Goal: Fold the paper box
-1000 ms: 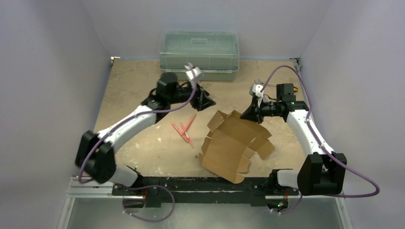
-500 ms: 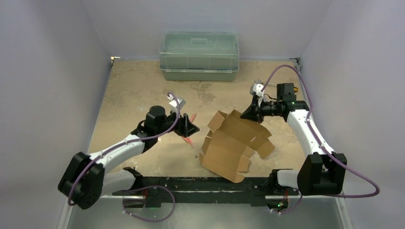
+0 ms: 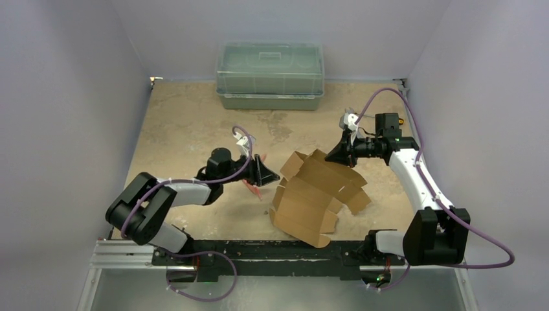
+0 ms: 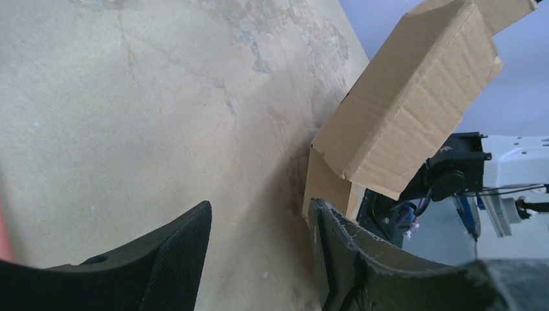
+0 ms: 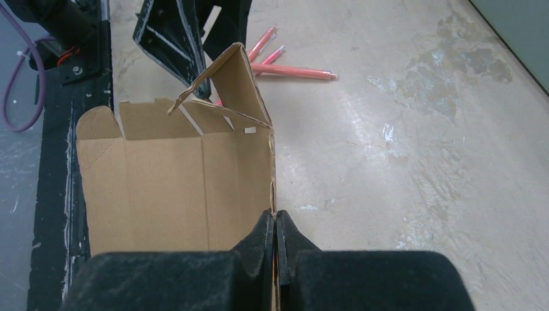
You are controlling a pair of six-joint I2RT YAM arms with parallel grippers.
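Where the top camera looks down, the box (image 3: 317, 197) sits half folded on the worktop (image 3: 188, 123), right of the middle. The left end effector (image 3: 270, 175) is open just beside its left side, near red pens (image 3: 254, 186). From the left wrist, a box flap stands close ahead of the open fingers (image 4: 175, 259). From the right wrist, the right end effector (image 5: 276, 233) pinches the box's edge.
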